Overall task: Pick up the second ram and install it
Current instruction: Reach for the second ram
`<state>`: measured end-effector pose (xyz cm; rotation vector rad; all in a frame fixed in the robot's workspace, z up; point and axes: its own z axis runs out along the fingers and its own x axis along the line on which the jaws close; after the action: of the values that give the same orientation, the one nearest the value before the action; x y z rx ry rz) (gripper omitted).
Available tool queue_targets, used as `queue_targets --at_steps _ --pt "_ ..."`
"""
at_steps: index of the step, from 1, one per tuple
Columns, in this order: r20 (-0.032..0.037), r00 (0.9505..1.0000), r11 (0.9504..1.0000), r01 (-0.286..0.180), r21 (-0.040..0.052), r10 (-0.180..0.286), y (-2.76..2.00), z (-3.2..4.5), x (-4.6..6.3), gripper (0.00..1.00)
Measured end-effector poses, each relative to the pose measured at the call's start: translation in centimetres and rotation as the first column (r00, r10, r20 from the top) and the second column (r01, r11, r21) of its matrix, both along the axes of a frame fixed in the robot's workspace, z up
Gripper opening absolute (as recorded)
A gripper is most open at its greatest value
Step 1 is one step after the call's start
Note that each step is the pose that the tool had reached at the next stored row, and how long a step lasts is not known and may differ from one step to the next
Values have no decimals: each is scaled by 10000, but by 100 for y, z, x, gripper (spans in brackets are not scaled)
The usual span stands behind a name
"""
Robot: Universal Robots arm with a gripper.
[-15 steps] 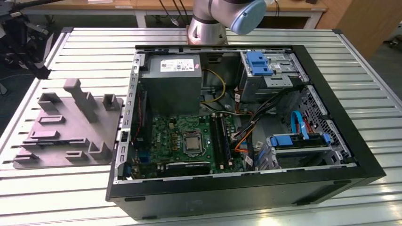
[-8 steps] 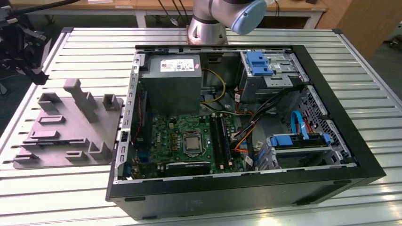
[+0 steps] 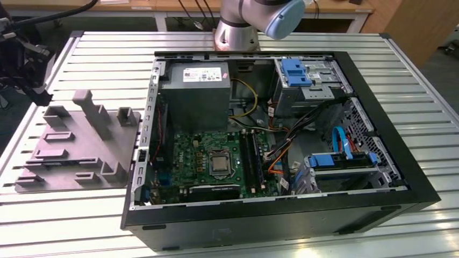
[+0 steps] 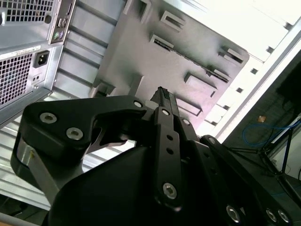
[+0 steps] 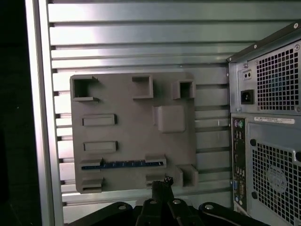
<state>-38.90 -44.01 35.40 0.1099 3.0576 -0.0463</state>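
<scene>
The second ram is a dark blue stick lying on edge in a long slot of the grey holder block. My gripper hangs above the table, over the block's edge beside that slot and clear of the ram. Its black fingers are pressed together with nothing between them, so it is shut. In the exterior view the block lies to the left of the open computer case. The green motherboard with its long black sockets lies inside the case.
The case stands on a slatted metal table, and its rear panel rises close beside the block. A grey power supply, blue drive brackets and loose cables fill the case. The arm's base stands behind it.
</scene>
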Motion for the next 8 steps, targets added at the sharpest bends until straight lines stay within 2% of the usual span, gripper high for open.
queue_targets --at_steps 4,8 --pt "-3 10000 10000 0 -32 0 -48 -32 -16 10" --pt "-4 10000 10000 0 -52 -1 -72 -75 -53 10"
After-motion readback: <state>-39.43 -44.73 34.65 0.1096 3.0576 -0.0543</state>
